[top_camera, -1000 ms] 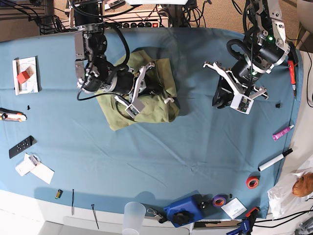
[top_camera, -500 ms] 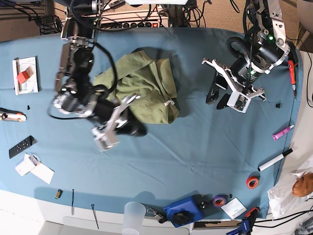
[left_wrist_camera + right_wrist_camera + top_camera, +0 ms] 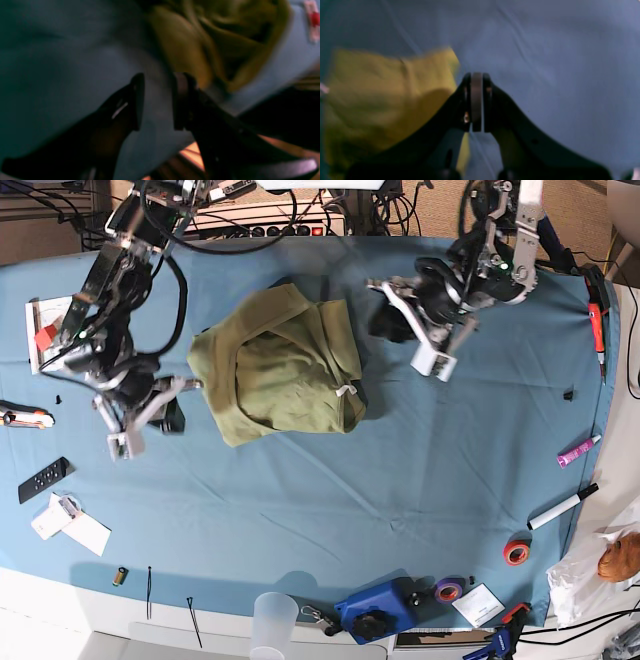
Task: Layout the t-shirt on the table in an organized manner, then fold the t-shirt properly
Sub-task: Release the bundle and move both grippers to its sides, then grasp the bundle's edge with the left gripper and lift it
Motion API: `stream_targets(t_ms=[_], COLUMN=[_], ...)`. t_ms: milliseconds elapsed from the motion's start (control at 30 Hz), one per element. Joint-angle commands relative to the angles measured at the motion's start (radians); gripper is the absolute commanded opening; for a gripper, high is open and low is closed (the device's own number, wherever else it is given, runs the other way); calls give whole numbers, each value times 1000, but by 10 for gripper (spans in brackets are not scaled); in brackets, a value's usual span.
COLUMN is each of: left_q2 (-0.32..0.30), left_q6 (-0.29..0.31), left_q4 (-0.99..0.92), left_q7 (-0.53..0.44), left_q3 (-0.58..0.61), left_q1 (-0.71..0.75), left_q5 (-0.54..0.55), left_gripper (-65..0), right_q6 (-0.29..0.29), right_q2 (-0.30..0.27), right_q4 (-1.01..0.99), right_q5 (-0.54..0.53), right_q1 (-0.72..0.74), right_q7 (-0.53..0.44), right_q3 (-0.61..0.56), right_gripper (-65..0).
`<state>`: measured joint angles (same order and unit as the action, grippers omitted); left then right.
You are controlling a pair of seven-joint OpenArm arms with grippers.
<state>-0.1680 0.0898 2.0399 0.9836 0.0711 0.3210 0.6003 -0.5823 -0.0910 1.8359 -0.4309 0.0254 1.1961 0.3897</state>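
The olive-green t-shirt (image 3: 280,365) lies crumpled in a heap on the blue-draped table (image 3: 420,470), a small white tag at its right edge. My left gripper (image 3: 386,323) hovers just off the shirt's upper right corner; in its wrist view the left gripper (image 3: 156,100) stands open over bare blue cloth, the t-shirt (image 3: 200,37) just ahead of it. My right gripper (image 3: 170,418) is to the left of the shirt, clear of it. In the right wrist view the right gripper (image 3: 477,100) is shut on nothing, with the t-shirt (image 3: 382,100) on its left.
A red block on a white card (image 3: 52,335), a remote (image 3: 43,479) and paper slips (image 3: 70,525) lie at the left. A black marker (image 3: 562,506), pink pen (image 3: 578,450), tape rolls (image 3: 516,553), a blue tool (image 3: 378,610) and a plastic cup (image 3: 273,625) line the right and front edges.
My right arm swung off the shirt, down then left, leaving it much as it was. My left arm moved from the right toward the shirt's upper right corner and its jaws opened.
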Motion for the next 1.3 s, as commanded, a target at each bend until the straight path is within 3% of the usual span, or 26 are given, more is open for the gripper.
stream_targets(t_ms=[0, 167, 267, 467, 567, 633, 733, 767, 833, 1000, 1267], left_q2=[21, 90, 90, 90, 90, 90, 90, 90, 90, 90, 138], left_q6=[17, 50, 49, 50, 122, 177, 181, 177, 141, -35, -43], left_q4=[13, 3, 3, 3, 3, 3, 3, 3, 3, -4, -120], left_q7=[-19, -26, -61, -122, -128, -128, -158, -182, -211, -149, -146], left_q3=[5, 5, 5, 5, 5, 5, 5, 5, 5, 5, 5], left_q1=[-3, -4, -5, -5, -5, -5, 3, 10, 17, 18, 15], left_q5=[38, 111, 108, -51, -96, -96, -96, -95, -91, -92, 38], left_gripper=[-452, -452, -452, -452, -451, -406, -232, -191, -175, -175, -212], right_q6=[8, 34, 42, 95, 105, 112, 137, 151, 169, 169, 169], right_q2=[-6, -6, -8, -37, -42, -42, -42, -42, -42, -42, -42], right_q4=[14, 14, 14, 14, 14, 14, 14, 14, 11, -68, -162], right_q5=[12, 96, 156, 230, 249, 254, 307, 327, 346, 345, 346], right_q1=[0, -57, -61, -62, -61, -61, -61, -61, -61, -61, -59], right_q7=[-40, -84, -111, -167, -171, -174, -185, -189, -198, -207, -211], right_q3=[2, 2, 2, -3, -11, -11, -11, -11, -11, -24, -186], right_gripper=[-636, -636, -636, -650, -650, -650, -650, -650, -650, -650, -650])
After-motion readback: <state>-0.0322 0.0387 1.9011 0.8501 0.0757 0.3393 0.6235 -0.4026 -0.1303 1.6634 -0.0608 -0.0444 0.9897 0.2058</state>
